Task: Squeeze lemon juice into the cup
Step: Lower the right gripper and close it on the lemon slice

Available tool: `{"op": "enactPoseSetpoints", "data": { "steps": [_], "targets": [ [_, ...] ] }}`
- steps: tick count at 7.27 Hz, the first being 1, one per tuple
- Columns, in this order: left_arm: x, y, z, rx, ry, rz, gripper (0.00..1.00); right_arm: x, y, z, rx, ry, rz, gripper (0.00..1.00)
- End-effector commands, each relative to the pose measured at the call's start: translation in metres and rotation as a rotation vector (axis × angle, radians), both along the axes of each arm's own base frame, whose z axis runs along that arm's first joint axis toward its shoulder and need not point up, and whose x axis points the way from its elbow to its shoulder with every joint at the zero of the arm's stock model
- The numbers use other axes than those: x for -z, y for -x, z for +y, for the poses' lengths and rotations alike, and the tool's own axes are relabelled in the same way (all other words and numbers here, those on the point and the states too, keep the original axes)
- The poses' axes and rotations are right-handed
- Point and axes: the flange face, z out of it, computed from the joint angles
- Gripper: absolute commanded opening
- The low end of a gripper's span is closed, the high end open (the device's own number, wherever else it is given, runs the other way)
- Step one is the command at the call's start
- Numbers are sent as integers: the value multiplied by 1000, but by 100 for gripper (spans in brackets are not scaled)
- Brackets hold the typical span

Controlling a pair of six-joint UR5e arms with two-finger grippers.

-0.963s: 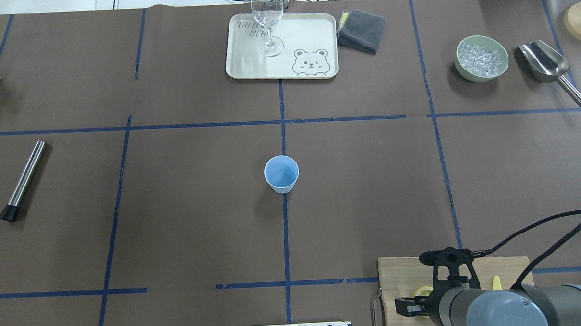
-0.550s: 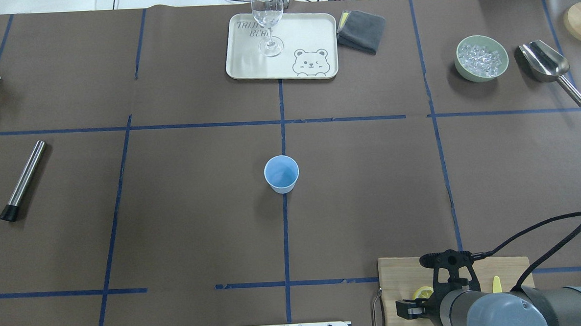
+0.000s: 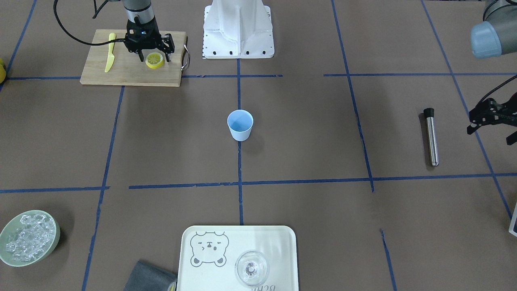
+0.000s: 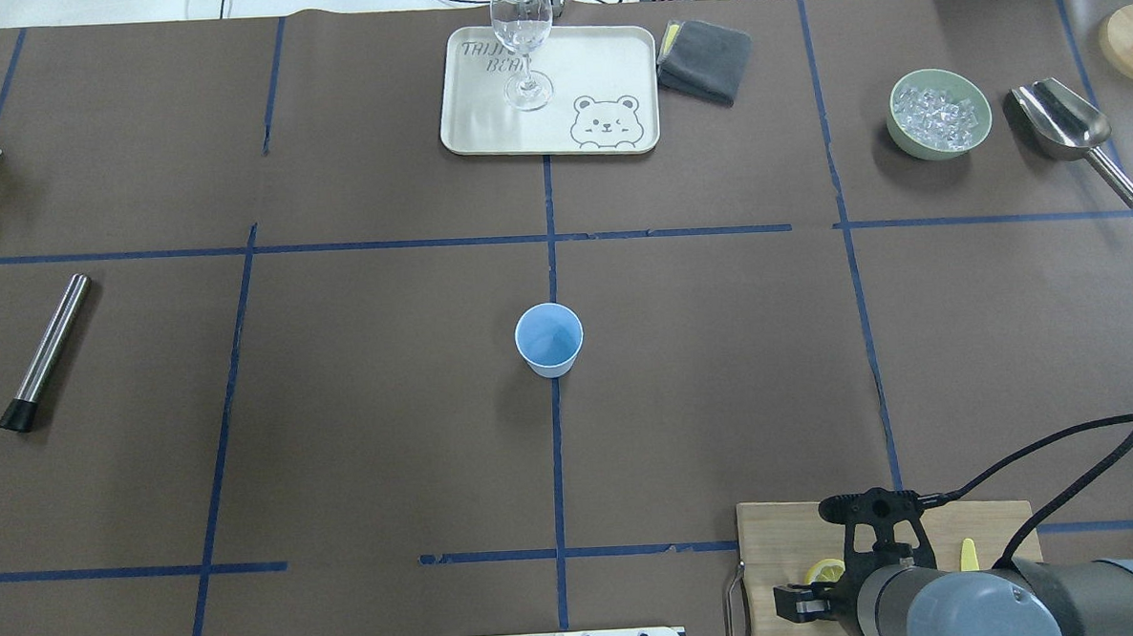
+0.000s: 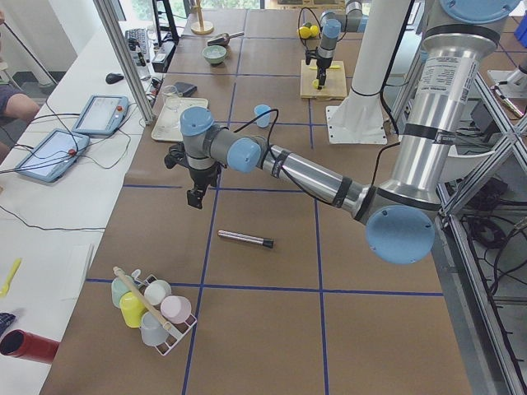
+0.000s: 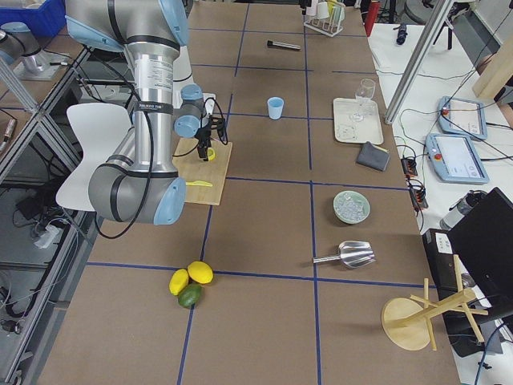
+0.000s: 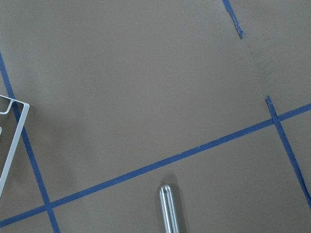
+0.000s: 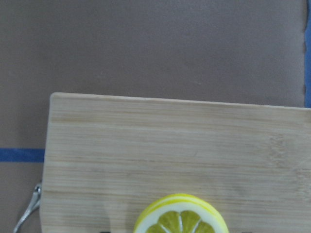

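The lemon (image 3: pixel 154 60) lies cut face up on a wooden cutting board (image 3: pixel 121 72) at the robot's near right; it also shows in the overhead view (image 4: pixel 824 571) and the right wrist view (image 8: pixel 181 217). My right gripper (image 3: pixel 154 59) is low over the board, open, one finger on each side of the lemon without touching it. The light-blue cup (image 3: pixel 240 125) stands upright and empty at the table's middle (image 4: pixel 549 340), well away from the board. My left gripper (image 3: pixel 490 134) hangs open and empty above the table's left end.
A yellow knife (image 3: pixel 109 57) lies on the board beside the gripper. A steel muddler (image 3: pixel 431 137) lies near the left gripper. At the far side are a tray (image 4: pixel 613 67) with a clear glass (image 4: pixel 523 43), a grey cloth (image 4: pixel 705 59), a bowl of ice (image 4: pixel 938 112) and a scoop (image 4: pixel 1070 129).
The right arm has barely moved. The lemon, cup and left arm have not moved.
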Motion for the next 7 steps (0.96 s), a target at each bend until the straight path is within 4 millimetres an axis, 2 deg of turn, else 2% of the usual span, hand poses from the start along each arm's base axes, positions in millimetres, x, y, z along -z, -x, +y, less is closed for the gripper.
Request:
{"op": "enactPoseSetpoints", "data": {
  "steps": [1, 2, 3, 4, 6, 7],
  "targets": [
    [0, 0, 0, 0, 0, 0, 100, -3, 0, -1, -1, 0, 6, 92],
    [0, 0, 0, 0, 0, 0, 100, -2, -1, -2, -4, 0, 4, 92],
    [1, 1, 0, 2, -2, 1, 100, -2, -1, -2, -5, -1, 4, 82],
    [1, 1, 0, 2, -2, 1, 100, -1, -2, -2, -5, -1, 3, 63],
    [1, 1, 0, 2, -2, 1, 100, -1, -6, -3, -6, 0, 3, 31],
    [2, 1, 0, 2, -3, 1, 100, 1, -7, -5, -11, 0, 0, 25]
  ]
}}
